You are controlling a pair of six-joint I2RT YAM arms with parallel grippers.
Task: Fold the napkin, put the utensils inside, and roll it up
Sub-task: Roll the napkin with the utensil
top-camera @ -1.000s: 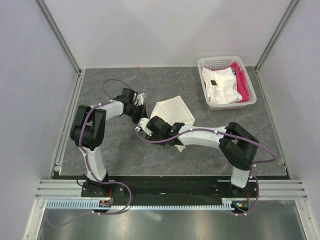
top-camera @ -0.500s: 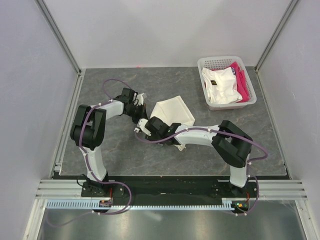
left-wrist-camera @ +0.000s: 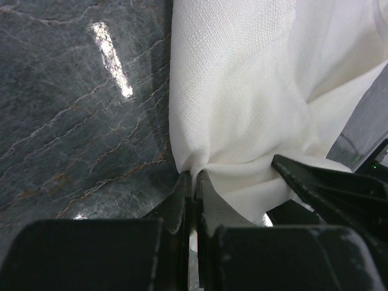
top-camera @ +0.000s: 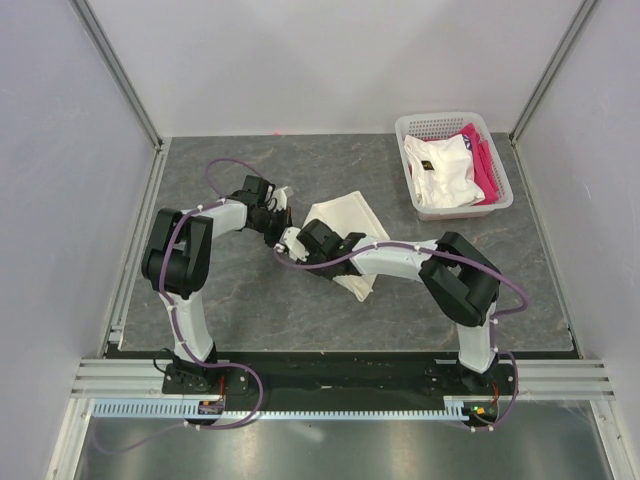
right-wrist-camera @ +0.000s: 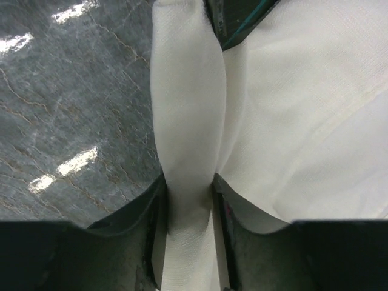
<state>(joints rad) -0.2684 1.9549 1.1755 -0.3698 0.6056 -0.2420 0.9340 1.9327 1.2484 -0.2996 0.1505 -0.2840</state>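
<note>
The cream-white napkin (top-camera: pixel 345 215) lies spread broad, with its near left edge folded, at the middle of the table. My left gripper (top-camera: pixel 278 222) is at the cloth's left end, shut on a pinched corner of the napkin (left-wrist-camera: pixel 242 91); in the left wrist view the left gripper (left-wrist-camera: pixel 195 179) has its jaws pressed together on the fabric. My right gripper (top-camera: pixel 292 244) sits just beside it. In the right wrist view the right gripper (right-wrist-camera: pixel 188 188) has both jaws against a rolled fold of the napkin (right-wrist-camera: pixel 303 121). The utensils are hidden or out of view.
A white basket (top-camera: pixel 404 128) at the back right holds a white garment (top-camera: pixel 440 170) and a pink cloth (top-camera: pixel 482 160). The right arm stretches across the table's middle. Metal rails border the dark stone tabletop (top-camera: pixel 230 310).
My right gripper has moved slightly away from me, close to the left gripper, and its jaws have narrowed on the cloth. The napkin has kept about the same wide shape.
</note>
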